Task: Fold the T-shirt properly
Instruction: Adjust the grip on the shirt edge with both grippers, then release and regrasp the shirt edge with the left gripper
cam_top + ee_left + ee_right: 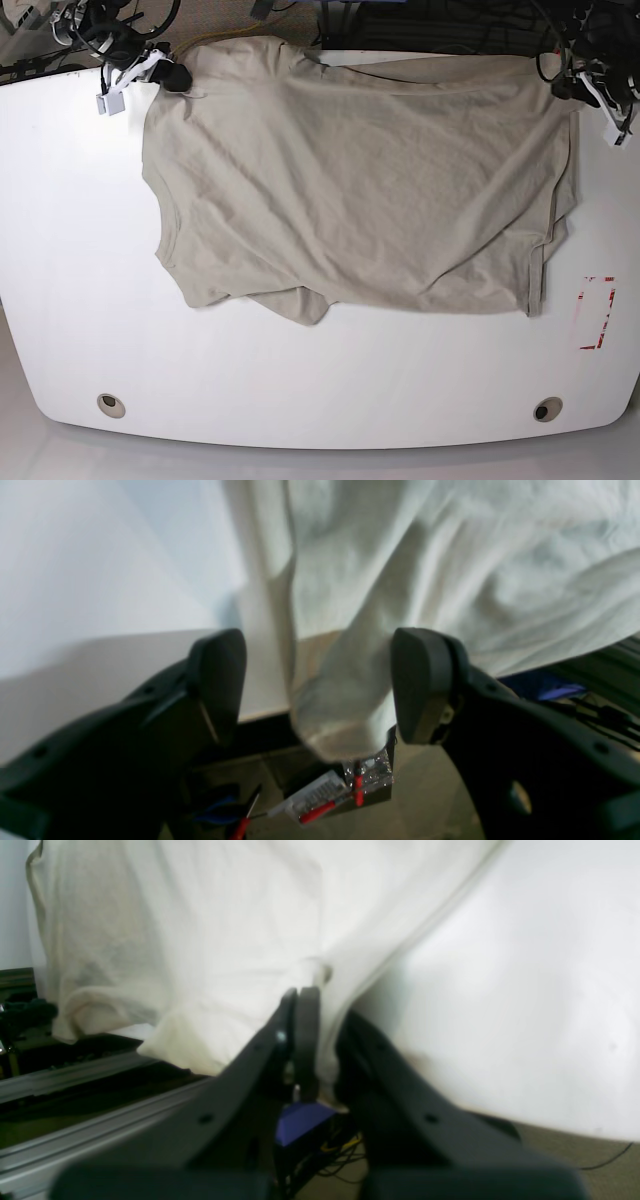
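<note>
White table filled the overhead view, with two round holes near its front edge and a red-marked rectangle at one side. The T-shirt lay spread across the far half of the table, mostly flat, its lower edge doubled over in a loose flap toward the table's centre and its far edge reaching the back rim.

Right gripper: jaws pressed together on a pinch of the T-shirt at the far corner on the overhead view's left, where cloth bunched over the fingertips.

Left gripper: jaws stood wide apart, with a hanging fold of the T-shirt lying between them but not clamped; the cloth appeared to touch only the inner face of one finger.

Risks, as judged from this arrangement: with only one corner secured, any pull by the right arm would probably drag the shirt askew and deepen the wrinkles. Should the left jaws close where they stood, they might catch a thick bunch, or more than one layer, rather than a clean corner, giving an uneven fold. Cloth hanging past the table's back rim could also snag on the cables and frame below.
</note>
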You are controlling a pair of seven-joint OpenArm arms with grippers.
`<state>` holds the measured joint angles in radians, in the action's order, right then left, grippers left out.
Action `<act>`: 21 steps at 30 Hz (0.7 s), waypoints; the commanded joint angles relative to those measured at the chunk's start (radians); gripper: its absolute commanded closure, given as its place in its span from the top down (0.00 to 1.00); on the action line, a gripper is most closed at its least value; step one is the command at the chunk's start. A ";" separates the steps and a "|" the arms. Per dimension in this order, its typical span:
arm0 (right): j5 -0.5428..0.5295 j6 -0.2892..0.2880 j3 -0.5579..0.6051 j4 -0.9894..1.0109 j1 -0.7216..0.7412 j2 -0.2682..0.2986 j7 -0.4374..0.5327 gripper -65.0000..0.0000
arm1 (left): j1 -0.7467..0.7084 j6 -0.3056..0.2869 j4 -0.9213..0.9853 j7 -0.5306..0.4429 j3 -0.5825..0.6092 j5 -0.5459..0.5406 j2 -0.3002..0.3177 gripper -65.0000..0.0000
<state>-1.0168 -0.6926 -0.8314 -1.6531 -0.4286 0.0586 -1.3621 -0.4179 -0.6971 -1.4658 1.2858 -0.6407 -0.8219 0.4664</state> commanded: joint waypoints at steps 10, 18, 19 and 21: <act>-0.021 -0.006 -0.006 -0.015 -0.005 0.008 0.013 0.00 | -0.032 -0.001 -0.002 0.007 0.092 -0.127 0.009 0.31; -0.021 -0.006 -0.006 -0.015 0.001 0.007 0.013 0.00 | -0.011 -0.001 -0.017 -0.002 0.083 -0.124 0.010 0.18; -0.021 -0.006 -0.006 -0.015 0.001 0.010 0.013 0.00 | -0.009 -0.001 -0.026 -0.004 0.081 -0.126 0.010 0.18; -0.021 -0.006 -0.006 -0.015 0.001 0.010 0.013 0.00 | -0.009 -0.001 -0.059 -0.004 0.066 -0.127 0.012 0.18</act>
<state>-1.0168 -0.6926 -0.8314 -1.6531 -0.4274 0.0559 -1.3621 -0.4278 -0.6994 -1.4830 1.2873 -0.5510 -0.9367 0.4580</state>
